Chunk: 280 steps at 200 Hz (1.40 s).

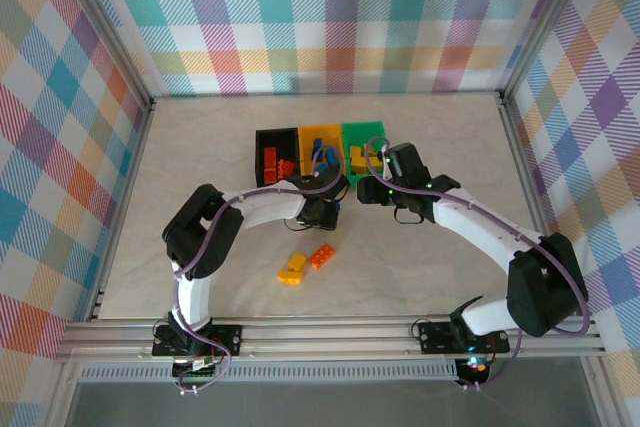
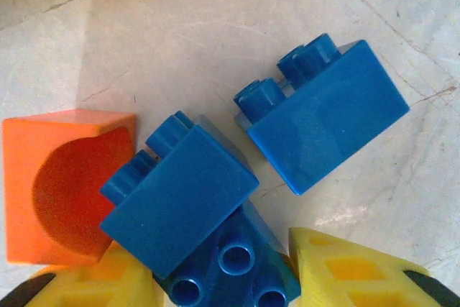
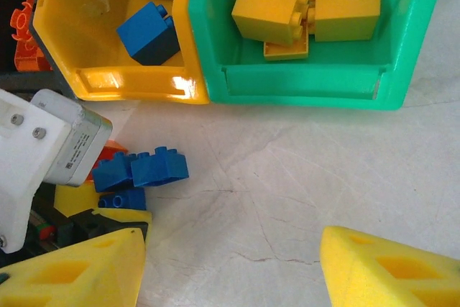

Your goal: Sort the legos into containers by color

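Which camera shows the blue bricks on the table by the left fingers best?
Left wrist: the blue bricks are close up with their studs clear, and an orange brick sits beside them. Right wrist shows the same bricks small, next to the left arm. From the top I cannot make them out.

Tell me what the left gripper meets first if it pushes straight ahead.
Most likely the blue brick lying studs-up between the fingertips of the left gripper, then the table beneath it; depth is hard to judge.

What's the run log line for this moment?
left gripper: jaws astride blue lego | right gripper: jaws open, empty, near green bin
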Each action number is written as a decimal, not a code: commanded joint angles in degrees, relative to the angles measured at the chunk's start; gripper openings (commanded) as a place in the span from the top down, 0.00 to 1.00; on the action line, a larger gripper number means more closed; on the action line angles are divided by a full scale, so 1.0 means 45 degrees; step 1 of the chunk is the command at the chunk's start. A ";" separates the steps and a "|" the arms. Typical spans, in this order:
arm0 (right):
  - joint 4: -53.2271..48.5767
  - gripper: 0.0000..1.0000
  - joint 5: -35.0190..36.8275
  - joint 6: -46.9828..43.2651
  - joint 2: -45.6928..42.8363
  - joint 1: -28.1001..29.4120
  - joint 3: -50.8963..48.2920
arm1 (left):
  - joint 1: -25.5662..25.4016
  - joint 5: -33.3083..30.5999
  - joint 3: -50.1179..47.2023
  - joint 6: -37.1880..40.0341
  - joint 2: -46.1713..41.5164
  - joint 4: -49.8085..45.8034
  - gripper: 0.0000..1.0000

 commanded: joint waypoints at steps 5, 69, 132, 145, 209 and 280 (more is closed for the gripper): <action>0.0298 0.34 -0.0218 0.0126 -0.0324 -0.0075 -0.0109 | -0.0516 0.0327 -0.0751 -0.0256 -0.1126 0.0187 0.64; 0.0672 0.34 -0.0475 0.0416 0.0079 -0.0091 -0.0363 | 0.0719 0.0786 0.0956 -0.0147 -0.3002 -0.0711 0.64; 0.0625 0.34 -0.0773 0.0478 0.0367 -0.0072 -0.0706 | 0.2357 -0.0021 0.6839 0.0795 0.1544 -0.2547 0.66; 0.0634 0.35 -0.0930 0.0448 0.0418 -0.0070 -0.0838 | 0.2493 -0.0151 0.7555 0.0791 0.2226 -0.2859 0.65; 0.1005 0.33 -0.2073 0.0273 0.0770 0.0658 -0.1252 | 0.2246 0.0533 0.7777 0.0668 0.1636 -0.2840 0.22; 0.1468 0.33 -0.0885 0.0674 0.2336 0.2391 -0.0688 | 0.1075 0.0937 0.0217 -0.0452 -0.5254 -0.0585 0.00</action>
